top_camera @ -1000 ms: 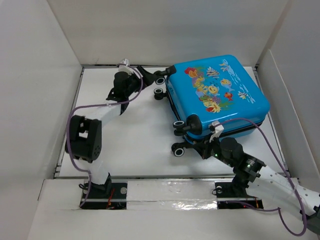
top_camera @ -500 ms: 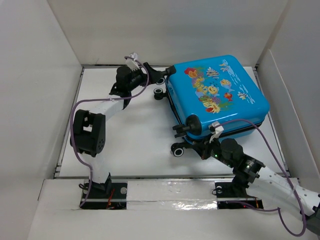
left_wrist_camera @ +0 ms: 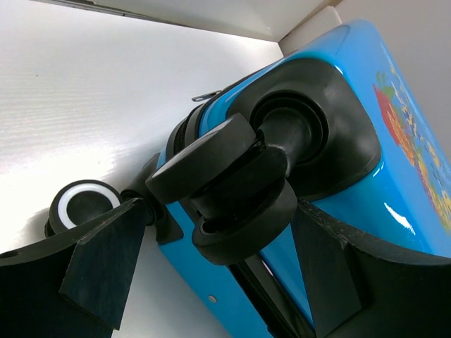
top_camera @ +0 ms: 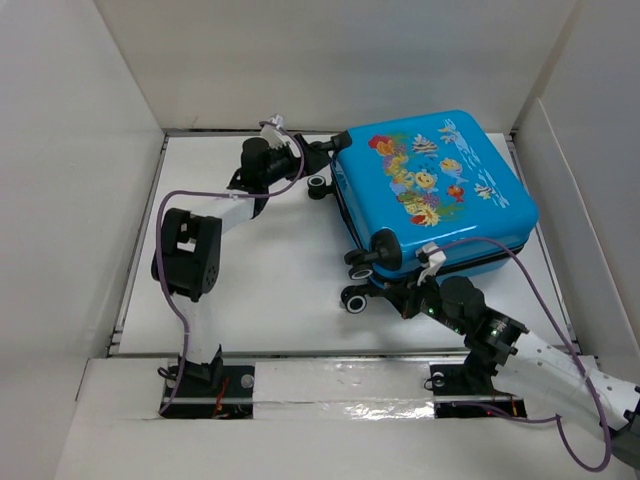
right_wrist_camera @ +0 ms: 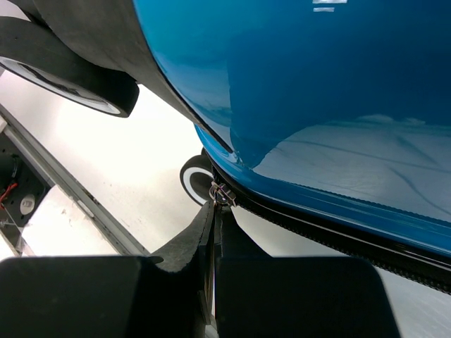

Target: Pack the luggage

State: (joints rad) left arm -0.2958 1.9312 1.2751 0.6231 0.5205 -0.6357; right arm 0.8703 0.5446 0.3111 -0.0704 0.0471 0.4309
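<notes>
Luggage: bright blue hard-shell case, fish print, lying shut; contents hidden.
Left gripper: jaws apart around black wheel.
Right gripper: pinching metal zip pull.

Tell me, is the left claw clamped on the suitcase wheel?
No, the left claw is open, its fingers standing on either side of the black wheel of the luggage with gaps showing.

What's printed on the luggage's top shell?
The luggage shows cartoon fish and coral on bright blue; best seen from top external.
</notes>
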